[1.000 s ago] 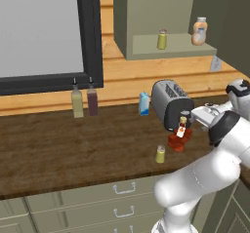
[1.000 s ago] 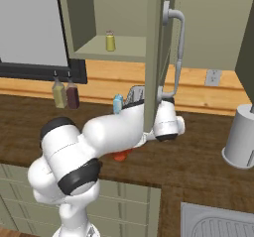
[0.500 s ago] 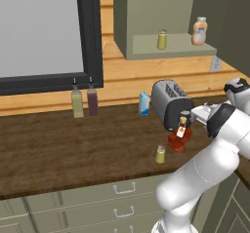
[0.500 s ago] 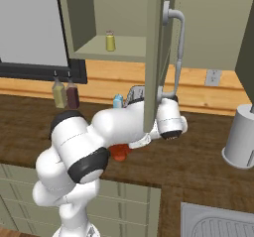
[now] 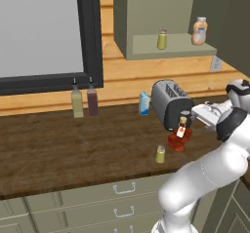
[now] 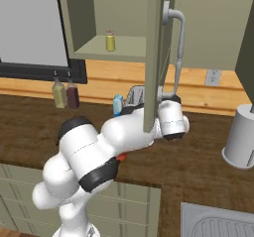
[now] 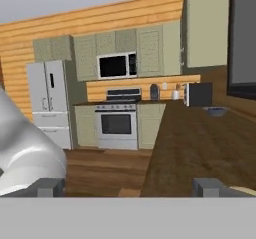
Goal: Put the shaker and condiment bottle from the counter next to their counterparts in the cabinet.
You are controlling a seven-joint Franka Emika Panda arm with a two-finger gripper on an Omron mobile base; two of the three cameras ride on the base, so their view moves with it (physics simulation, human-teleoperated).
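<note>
- Your gripper (image 7: pixel 128 185) is spread wide and grasps nothing; its fingertips (image 7: pixel 50 186) point along the counter (image 5: pixel 73 149) toward a far stove (image 7: pixel 116 123).
- The condiment bottle (image 5: pixel 179 135) stands just before the toaster (image 5: pixel 168 103).
- The shaker (image 5: pixel 160 154) stands near it, toward the counter's edge.
- Their counterparts, a matching shaker (image 5: pixel 162 39) and a peach bottle (image 5: pixel 198 31), stand on the cabinet (image 5: pixel 146 17) shelf.

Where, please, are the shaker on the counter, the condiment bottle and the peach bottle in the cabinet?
shaker (image 5: pixel 160 154), left base view, on its yellow-green body.
condiment bottle (image 5: pixel 178 140), left base view, on its ribbed dark red body.
peach bottle (image 5: pixel 198 32), left base view, on its body.
</note>
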